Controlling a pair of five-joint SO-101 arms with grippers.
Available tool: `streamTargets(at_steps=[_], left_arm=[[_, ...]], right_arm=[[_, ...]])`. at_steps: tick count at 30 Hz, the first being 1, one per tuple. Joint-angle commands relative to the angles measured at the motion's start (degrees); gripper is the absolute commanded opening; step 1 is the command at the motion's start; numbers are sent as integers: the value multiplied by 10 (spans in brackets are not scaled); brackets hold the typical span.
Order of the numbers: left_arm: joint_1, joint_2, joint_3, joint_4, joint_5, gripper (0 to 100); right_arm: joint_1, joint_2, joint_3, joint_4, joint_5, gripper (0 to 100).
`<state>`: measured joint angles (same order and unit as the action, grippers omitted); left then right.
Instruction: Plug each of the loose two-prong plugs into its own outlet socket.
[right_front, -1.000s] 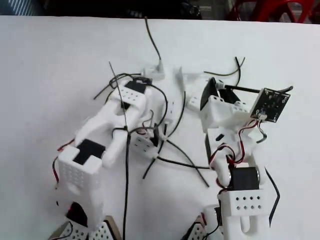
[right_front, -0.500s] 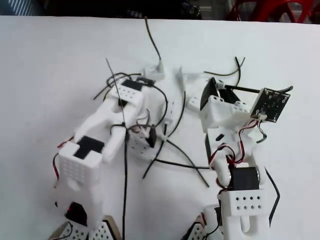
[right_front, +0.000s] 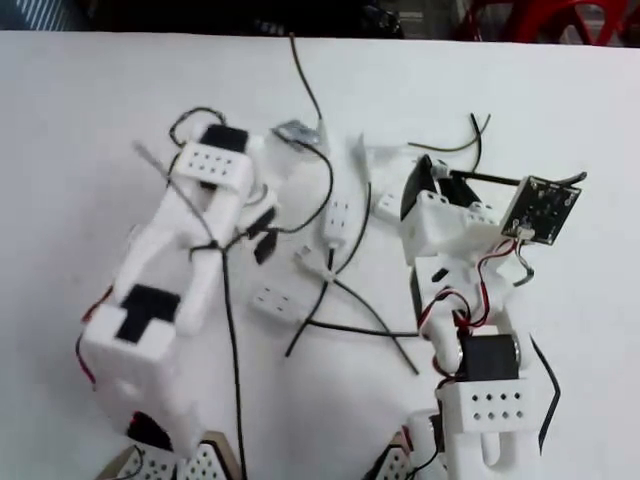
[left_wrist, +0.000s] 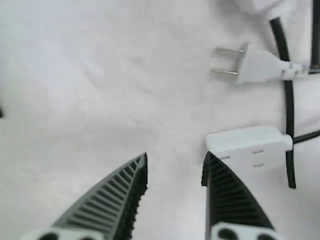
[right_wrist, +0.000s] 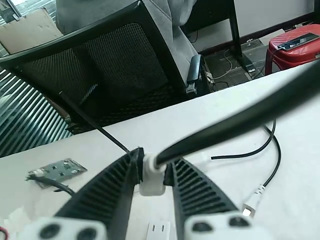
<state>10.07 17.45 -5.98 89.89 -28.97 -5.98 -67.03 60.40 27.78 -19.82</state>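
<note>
L pincer (left_wrist: 175, 160) apart, empty, over white bench (left_wrist: 75, 75). Loose white two-prong plug (left_wrist: 255, 64) lies ahead of it, off to one side, past the white outlet block (left_wrist: 248, 146) just beside one fingertip. Plug's long axis runs crosswise to L's reach, so prob needs a wrist turn. L arm looks nearer. R pincer (right_wrist: 152, 165), right of centre in high view, is clamped on a second white plug w/ black cord (right_wrist: 151, 182).

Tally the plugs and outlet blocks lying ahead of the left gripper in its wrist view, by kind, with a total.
Two-prong plug: 1
Outlet block: 1
Total: 2
Not counted: a white piece, too cut off at the picture's edge to identify.
</note>
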Motion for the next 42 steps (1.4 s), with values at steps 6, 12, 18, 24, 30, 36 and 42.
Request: streamTargets(at_steps=[6, 12, 18, 24, 30, 36, 42], left_arm=[[70, -192, 188, -76, -227, 190], [73, -203, 343, -248, -294, 298], [76, -199, 373, -321, -295, 305], [95, -183, 372, -335, -296, 305], [105, -120, 334, -318, -295, 302], [121, -115, 328, -298, -293, 155], [124, -117, 323, -229, -287, 26]], right_arm=[[7, -4, -5, -14, -1, 17], [7, -4, -5, -14, -1, 17], [7, -4, -5, -14, -1, 17], [7, -4, -5, -14, -1, 17], [7, -4, -6, -14, -1, 17], [7, -4, -6, -14, -1, 17], [7, -4, -6, -14, -1, 17]])
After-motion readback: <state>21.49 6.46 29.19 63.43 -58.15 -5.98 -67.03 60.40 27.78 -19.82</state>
